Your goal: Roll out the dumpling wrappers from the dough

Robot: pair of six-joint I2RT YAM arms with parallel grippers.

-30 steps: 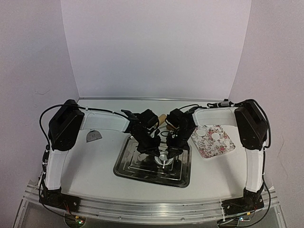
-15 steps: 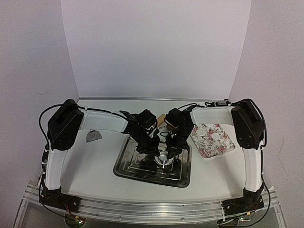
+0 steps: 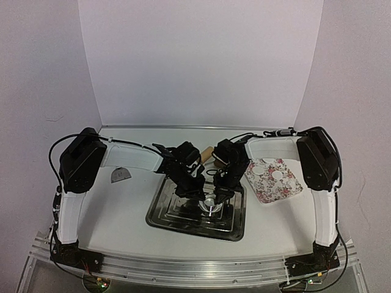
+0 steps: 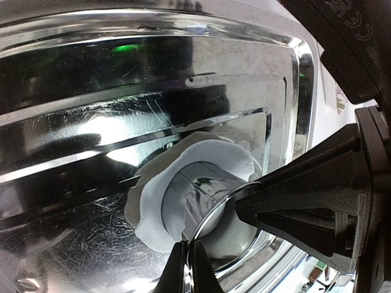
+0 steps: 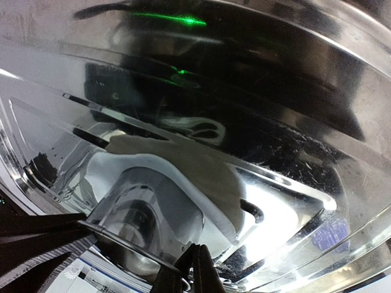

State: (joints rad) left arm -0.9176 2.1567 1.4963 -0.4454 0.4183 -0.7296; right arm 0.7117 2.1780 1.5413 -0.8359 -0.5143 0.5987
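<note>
Up close, the left gripper [image 4: 188, 262] and right gripper [image 5: 194, 267] each show a finger reaching in from the side and a tip at 6 o'clock. The shiny metal ring [image 4: 195, 183] covers the dough's [image 4: 145, 207] middle; from above, part of it shows between the two grippers. A wooden piece [image 3: 208, 152] at the tray's [image 3: 160, 215] 12 o'clock is mostly covered. The grey scrap [image 3: 120, 175] at 9 o'clock is too small to name.
</note>
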